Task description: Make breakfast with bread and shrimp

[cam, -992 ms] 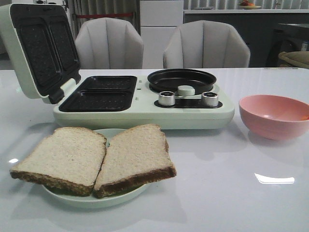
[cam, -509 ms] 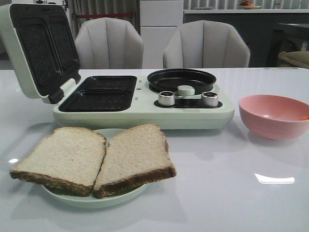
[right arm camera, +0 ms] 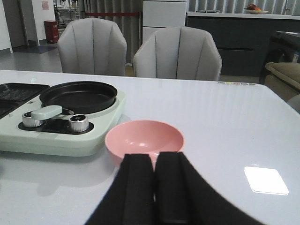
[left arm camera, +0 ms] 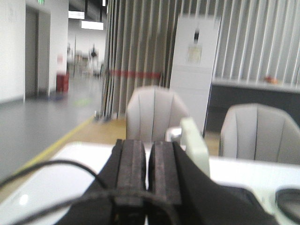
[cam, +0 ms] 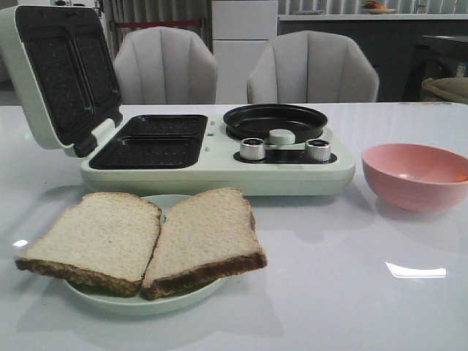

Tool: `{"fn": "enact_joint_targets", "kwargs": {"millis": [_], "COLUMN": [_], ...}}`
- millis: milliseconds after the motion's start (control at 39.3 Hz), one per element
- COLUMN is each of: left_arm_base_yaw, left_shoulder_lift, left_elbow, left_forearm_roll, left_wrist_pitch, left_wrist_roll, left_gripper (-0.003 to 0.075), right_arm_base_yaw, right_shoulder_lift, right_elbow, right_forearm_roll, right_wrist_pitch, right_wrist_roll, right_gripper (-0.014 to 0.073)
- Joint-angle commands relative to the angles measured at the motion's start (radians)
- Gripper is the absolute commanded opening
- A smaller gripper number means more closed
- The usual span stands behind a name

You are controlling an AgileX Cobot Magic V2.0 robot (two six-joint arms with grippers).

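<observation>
Bread (cam: 142,241): two slices on plate (cam: 139,300), lower left of frame, untouched. Both end effectors, left (left arm camera: 147,176) and right (right arm camera: 153,180), pressed together, empty. Part fingers first, then pinch one slice by its crust.

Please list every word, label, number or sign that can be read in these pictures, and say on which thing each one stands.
No text can be read.
Paper sheet on the white panel in the left wrist view: too blurred.
Green sign high on the wall there: too blurred.
Breakfast maker, its knobs, pink bowl, bread: no markings visible.
</observation>
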Motion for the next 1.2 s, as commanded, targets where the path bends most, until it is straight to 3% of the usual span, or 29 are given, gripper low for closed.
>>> {"fn": "enact_joint_targets", "kwargs": {"millis": [0, 382, 611, 738, 890, 967, 1170], "left_arm_base_yaw": [-0.023, -0.081, -0.189, -0.244, -0.285, -0.303, -0.355], "left_shoulder_lift": [0.057, 0.074, 0.132, 0.179, 0.220, 0.231, 0.235], "left_elbow": [-0.049, -0.049, -0.049, -0.049, -0.049, -0.049, -0.059], "left_forearm_roll": [0.000, -0.014, 0.018, 0.039, 0.056, 0.086, 0.174], "left_wrist_pitch": [-0.007, 0.010, 0.046, 0.085, 0.091, 0.096, 0.111], "left_wrist_roll": [-0.001, -0.001, -0.001, -0.001, -0.001, -0.001, -0.001], "left_gripper": [0.0114, 0.0114, 0.0133, 0.0225, 0.0459, 0.0539, 0.0563], "right_arm_base_yaw": [-0.004, -0.004, -0.004, -0.004, -0.004, -0.004, -0.004], "right_shoulder_lift": [-0.020, -0.020, -0.020, -0.020, -0.020, -0.020, -0.020], "right_elbow": [-0.016, -0.016, -0.016, -0.016, -0.016, -0.016, -0.016], "right_forearm_roll": [-0.002, -0.002, -0.002, -0.002, -0.002, -0.002, -0.002], "right_wrist_pitch": [-0.087, -0.087, -0.087, -0.087, -0.087, -0.087, -0.087], "right_wrist_roll": [-0.005, -0.005, -0.005, -0.005, -0.005, -0.005, -0.005], "right_gripper": [0.0146, 0.0146, 0.0146, 0.0146, 0.0146, 0.0146, 0.0146]}}
